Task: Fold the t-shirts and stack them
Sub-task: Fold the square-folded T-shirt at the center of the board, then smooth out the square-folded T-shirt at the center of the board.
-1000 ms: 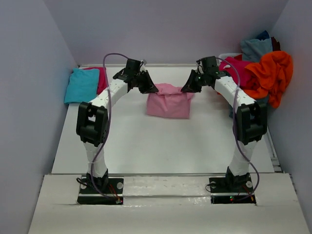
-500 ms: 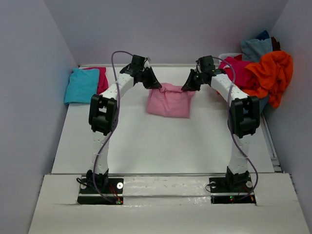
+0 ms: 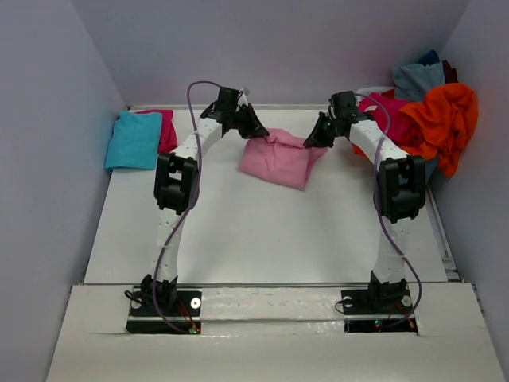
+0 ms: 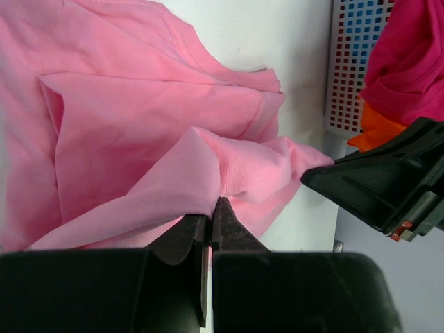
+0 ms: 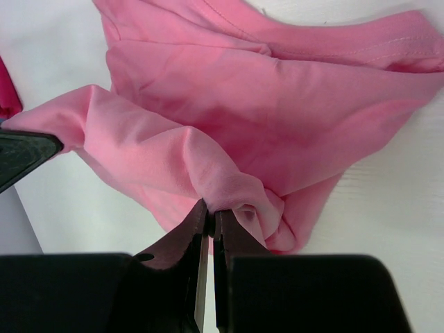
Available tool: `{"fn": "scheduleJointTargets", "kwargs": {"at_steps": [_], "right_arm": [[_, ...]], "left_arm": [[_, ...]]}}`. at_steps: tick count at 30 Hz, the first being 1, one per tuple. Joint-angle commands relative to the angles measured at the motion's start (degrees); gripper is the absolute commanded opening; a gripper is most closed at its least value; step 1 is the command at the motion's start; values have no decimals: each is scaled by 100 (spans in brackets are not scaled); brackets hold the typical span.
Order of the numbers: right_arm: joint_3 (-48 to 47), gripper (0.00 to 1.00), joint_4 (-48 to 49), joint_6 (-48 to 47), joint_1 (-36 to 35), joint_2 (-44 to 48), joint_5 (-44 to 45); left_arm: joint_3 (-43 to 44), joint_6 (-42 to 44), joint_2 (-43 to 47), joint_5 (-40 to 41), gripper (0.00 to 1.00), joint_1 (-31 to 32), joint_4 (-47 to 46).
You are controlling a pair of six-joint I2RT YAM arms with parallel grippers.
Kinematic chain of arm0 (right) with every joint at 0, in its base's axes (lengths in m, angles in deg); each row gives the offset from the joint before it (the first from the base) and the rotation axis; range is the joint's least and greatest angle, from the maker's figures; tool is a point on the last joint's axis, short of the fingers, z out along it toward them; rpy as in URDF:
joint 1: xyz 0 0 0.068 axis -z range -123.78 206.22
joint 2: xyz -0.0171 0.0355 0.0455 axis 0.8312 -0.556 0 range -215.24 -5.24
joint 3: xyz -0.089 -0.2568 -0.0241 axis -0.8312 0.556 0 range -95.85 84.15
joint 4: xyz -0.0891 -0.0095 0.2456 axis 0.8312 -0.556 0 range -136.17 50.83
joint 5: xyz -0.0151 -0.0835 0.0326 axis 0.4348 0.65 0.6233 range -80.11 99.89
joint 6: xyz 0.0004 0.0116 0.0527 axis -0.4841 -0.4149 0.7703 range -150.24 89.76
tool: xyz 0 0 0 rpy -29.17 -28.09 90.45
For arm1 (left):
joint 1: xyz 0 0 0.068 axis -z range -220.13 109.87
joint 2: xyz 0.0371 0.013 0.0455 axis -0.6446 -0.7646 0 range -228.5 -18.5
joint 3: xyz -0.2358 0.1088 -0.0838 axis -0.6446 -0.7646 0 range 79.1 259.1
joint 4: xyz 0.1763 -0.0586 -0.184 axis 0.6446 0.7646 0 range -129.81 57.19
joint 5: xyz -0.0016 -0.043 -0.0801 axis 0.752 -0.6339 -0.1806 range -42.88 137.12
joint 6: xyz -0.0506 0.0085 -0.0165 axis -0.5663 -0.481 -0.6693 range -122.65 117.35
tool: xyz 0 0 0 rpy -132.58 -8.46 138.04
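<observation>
Near edge: two arm bases, then bare white table (image 3: 238, 239). Both arms reach fwd to the light pink t-shirt (image 3: 277, 163), at table centre, a bit toward the back. It's partly folded into a rough rectangle. Its near part rests on the table and its far edge lies on it too, beyond the held-up edge.

Left gripper (image 4: 210, 220): fingers pressed together, pinching a bunched fold at the left end of the held-up edge. Right gripper (image 5: 209, 216): also closed, pinching the right end of that edge. Cloth between them is creased and slack.

Far left: turquoise t-shirt (image 3: 134, 139), folded flat, seemingly atop a magenta t-shirt (image 3: 166, 127); prob. the finished stack. Far right: unfolded heap w/ orange t-shirt (image 3: 441, 119), grey-blue t-shirt (image 3: 417, 78) & more magenta cloth (image 3: 386, 107).

Step, by my reading: mid-fold on the pink shirt, w/ the held edge being laid down toward the back. That calls for both arms moving together at matched height & pace so the cloth doesn't skew, then letting go w/ edges aligned.

Views: only the top cam shows both piles & where the shirt sits. Only the wrist cams show each pinch close up. The left wrist cam also shows the grid wall of a white basket (image 4: 345, 69) beside the heap.
</observation>
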Motion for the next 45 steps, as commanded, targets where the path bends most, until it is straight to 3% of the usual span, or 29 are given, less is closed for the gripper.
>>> {"fn": "scheduleJointTargets", "kwargs": {"at_steps": [1,7,10,11,14,25,26,27,30,33,41,45], "right_arm": [[-64,7,324,62,101,-93,293],[631,7,824,290,215,30,548],[746,7,913,360,277,-75,583],[755,7,922,378,277,-111,584],[764,7,957,422,330,-155,698],[659,7,844,589,505,-164,900],[606,13,808,580,505,-173,944],[571,32,782,546,505,-181,970],[360,54,650,493,505,-182,1049],[185,89,588,422,505,-129,1155],[656,89,719,554,505,407,901],[965,82,728,624,505,609,436]], "left_arm": [[341,-23,-215,-324,8,-24,-482],[648,-23,-708,-500,43,-24,-860],[780,-58,-866,-544,51,-24,-1036],[806,-102,-910,-553,59,-24,-1089],[807,-94,-928,-553,63,-24,-1125],[-694,82,221,-386,66,-24,-1458],[-835,82,328,-369,66,-24,-1520],[-1098,82,442,-360,66,-24,-1581],[-1337,126,732,-351,66,-24,-1670],[-1417,223,899,-360,65,-24,-1565],[-1215,354,1146,-377,65,81,-1056],[-1259,302,1129,-482,64,196,-1019]]}}
